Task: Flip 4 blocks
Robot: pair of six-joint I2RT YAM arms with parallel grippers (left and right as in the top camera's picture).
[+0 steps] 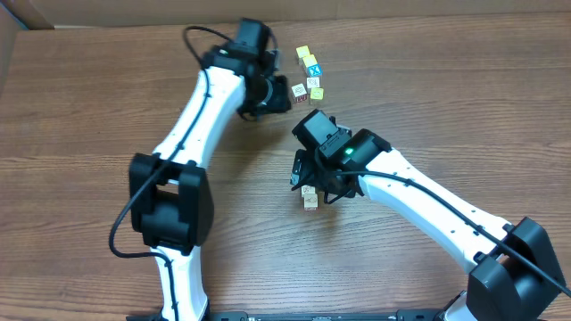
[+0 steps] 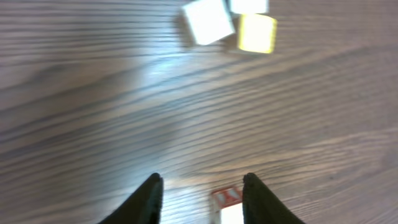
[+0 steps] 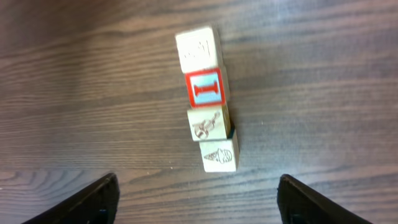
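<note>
In the right wrist view four picture blocks lie in a line: a cream one (image 3: 198, 50), a red-framed "I" block (image 3: 204, 87), a cream one with a drawing (image 3: 208, 122), and an ice-cream-cone one (image 3: 219, 155). My right gripper (image 3: 199, 202) hangs open and wide just short of the line, touching none. From overhead only the row's near end (image 1: 310, 199) shows under my right gripper (image 1: 314, 180). My left gripper (image 2: 202, 202) is open, and a red-framed block (image 2: 227, 204) sits on the table well below its fingers.
Beyond the left gripper (image 1: 284, 92) lies a cluster of small cubes (image 1: 312, 73), some yellow-topped. The left wrist view shows a white cube (image 2: 208, 22) and a yellow cube (image 2: 257, 32) ahead. A cardboard wall (image 1: 18, 13) runs along the table's far edge.
</note>
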